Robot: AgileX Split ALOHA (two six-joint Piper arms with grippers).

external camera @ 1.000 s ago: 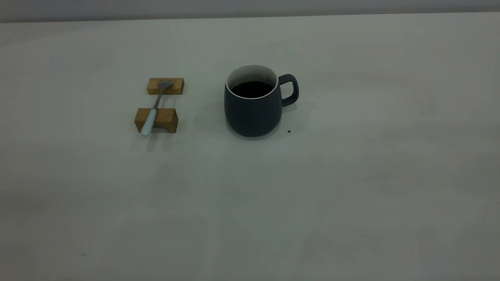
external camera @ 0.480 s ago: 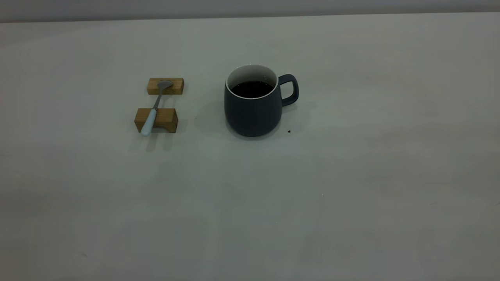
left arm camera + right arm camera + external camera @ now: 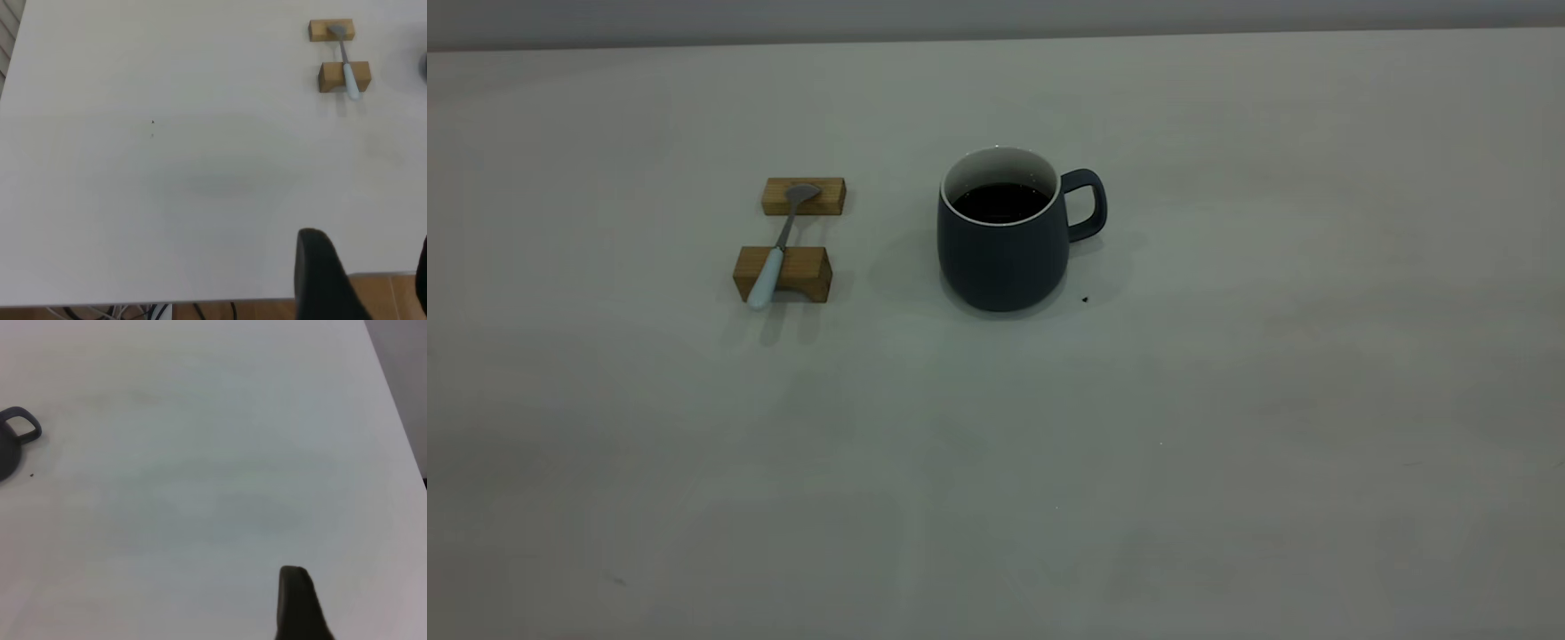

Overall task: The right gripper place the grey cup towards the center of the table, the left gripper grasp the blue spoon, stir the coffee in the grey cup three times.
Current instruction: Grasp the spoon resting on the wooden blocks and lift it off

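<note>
Currently the grey cup (image 3: 1003, 233) stands upright near the middle of the table (image 3: 1227, 400), somewhat toward its far edge, with the coffee (image 3: 1000, 203) lying flat and dark below the white rim and the loop handle turned toward the right edge. Well apart from it, toward the left edge, the blue spoon (image 3: 778, 244) is bridged across two wooden blocks (image 3: 791, 236), bowl on the farther block and pale handle overhanging the nearer one. A small dark speck (image 3: 1085, 300) is seen on the table just beside the cup. Neither arm is seen in the exterior view; only one black finger of the left gripper (image 3: 327, 280) and one of the right gripper (image 3: 297, 603) are shown at the near edge, but the left set of jaws is partly open and the right set is open. Judged from this, the cup is to be taken first: the handle should be approached from the right side, gripped firmly, and the cup kept level and moved slowly so that nothing is spilled.
</note>
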